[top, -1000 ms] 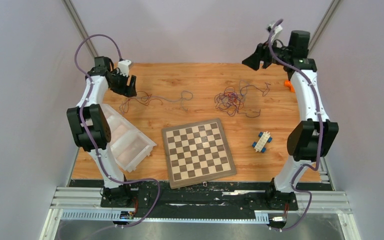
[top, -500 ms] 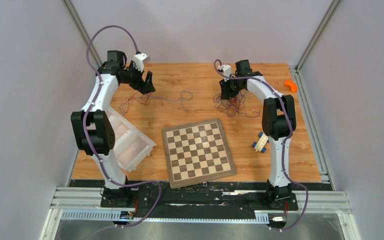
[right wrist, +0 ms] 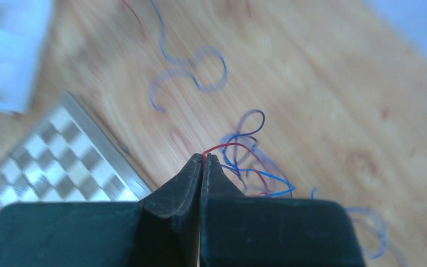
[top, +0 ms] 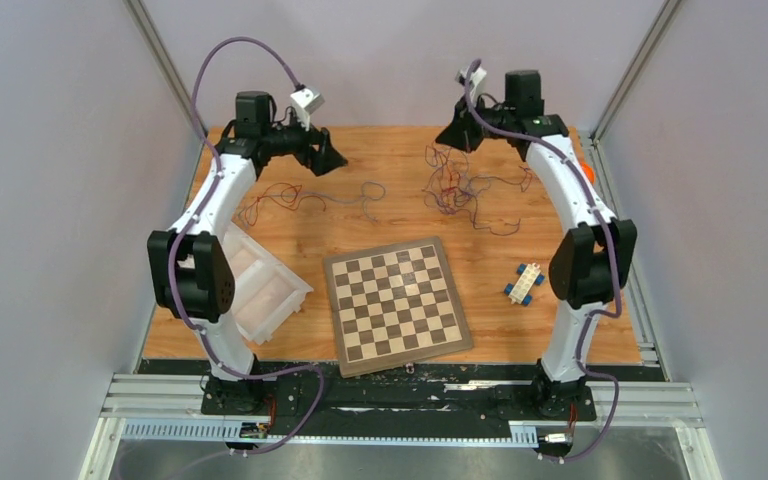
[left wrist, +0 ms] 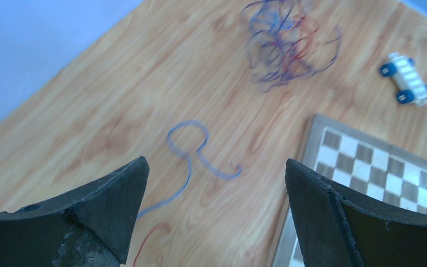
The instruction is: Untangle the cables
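Red cable point(right wrist: 225, 144) pinched in right jaws — tangle point(right wrist: 254, 169) just beyond.

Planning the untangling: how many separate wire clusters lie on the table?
2: loose strands near the left gripper; a dense tangle, pinched by the right gripper.

Wood-grain table point(top: 390, 150), translucent plastic tray point(top: 260, 290), wooden chessboard point(top: 395, 305).

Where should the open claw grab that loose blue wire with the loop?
Grip the blue wire on the straight stretch below its loop, from straight above, left claw astride it: it lies flat on the table, so a top pinch probably suits.
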Controlling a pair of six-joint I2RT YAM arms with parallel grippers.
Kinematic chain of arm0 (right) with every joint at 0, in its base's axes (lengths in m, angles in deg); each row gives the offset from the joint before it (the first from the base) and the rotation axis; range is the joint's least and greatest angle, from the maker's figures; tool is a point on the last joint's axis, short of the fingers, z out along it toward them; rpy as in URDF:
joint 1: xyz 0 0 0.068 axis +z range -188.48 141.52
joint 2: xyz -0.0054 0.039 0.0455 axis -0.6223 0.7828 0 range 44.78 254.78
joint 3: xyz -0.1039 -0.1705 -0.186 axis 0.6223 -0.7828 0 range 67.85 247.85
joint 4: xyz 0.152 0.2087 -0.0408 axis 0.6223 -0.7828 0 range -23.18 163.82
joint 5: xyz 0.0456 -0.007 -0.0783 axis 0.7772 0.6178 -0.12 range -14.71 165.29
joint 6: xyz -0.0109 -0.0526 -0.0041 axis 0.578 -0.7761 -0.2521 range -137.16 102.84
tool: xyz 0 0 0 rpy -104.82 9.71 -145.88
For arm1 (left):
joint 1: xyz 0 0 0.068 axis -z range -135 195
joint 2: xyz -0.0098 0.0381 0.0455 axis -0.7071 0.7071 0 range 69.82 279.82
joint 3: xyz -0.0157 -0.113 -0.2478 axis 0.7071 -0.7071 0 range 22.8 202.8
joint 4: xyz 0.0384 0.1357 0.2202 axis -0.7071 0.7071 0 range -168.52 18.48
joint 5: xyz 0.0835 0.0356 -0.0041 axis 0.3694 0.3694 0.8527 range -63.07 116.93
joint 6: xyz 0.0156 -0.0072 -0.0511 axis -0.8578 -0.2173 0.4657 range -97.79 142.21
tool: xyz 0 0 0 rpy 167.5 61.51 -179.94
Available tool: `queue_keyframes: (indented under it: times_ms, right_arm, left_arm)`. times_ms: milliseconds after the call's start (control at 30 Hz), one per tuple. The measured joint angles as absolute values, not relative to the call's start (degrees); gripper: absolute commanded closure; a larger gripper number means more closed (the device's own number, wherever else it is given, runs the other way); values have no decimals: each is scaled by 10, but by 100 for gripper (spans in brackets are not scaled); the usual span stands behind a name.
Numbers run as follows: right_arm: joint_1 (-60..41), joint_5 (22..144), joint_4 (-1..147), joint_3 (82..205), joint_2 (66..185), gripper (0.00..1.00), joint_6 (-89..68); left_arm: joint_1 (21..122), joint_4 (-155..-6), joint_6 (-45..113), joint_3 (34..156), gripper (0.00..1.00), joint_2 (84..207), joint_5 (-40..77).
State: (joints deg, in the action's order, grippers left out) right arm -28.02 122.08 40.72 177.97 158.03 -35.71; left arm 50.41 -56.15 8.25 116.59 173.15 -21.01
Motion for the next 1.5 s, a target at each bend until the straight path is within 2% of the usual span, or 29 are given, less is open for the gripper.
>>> queue_keyframes:
  times_ms: [200, 433, 467, 500, 533, 567, 633, 667, 700, 767, 900, 1233, 1500]
  right_arm:
    - [-272, 1303, 505, 1834, 1515, 100, -258]
    - [-258, 1336, 607, 1858, 1518, 100, -109]
    - [-258, 1336, 620, 1868, 1520, 100, -92]
    - [-257, 1336, 639, 1883, 1523, 100, -69]
    - [-257, 1336, 656, 1894, 1523, 100, -52]
    - [-257, 1334, 672, 1903, 1523, 100, -39]
    - [-258, 1330, 708, 1920, 1522, 100, -12]
    - [-260, 1325, 725, 1925, 1520, 100, 2]
    - [-262, 1322, 739, 1929, 1518, 100, 14]
    - [-270, 1309, 759, 1936, 1514, 100, 32]
    - [-311, 1278, 778, 1942, 1507, 100, 50]
    - [-472, 1198, 762, 1871, 1466, 100, 42]
    - [-538, 1181, 733, 1848, 1454, 100, 22]
  left_arm:
    - [603, -721, 167, 1163, 0, 1728, -238]
    - [682, -841, 223, 1226, 0, 1794, -218]
    - [687, -852, 226, 1230, 3, 1806, -212]
    - [691, -861, 230, 1233, 8, 1822, -205]
    - [693, -866, 234, 1236, 18, 1837, -203]
    - [694, -871, 235, 1239, 23, 1851, -200]
    - [694, -872, 240, 1239, 45, 1887, -194]
    - [694, -870, 243, 1239, 52, 1903, -192]
    - [694, -866, 248, 1239, 65, 1916, -190]
    - [693, -858, 251, 1238, 81, 1938, -179]
    - [683, -844, 266, 1226, 99, 1951, -163]
    - [648, -777, 190, 1241, 100, 1919, -145]
    - [618, -692, 122, 1295, 100, 1907, -114]
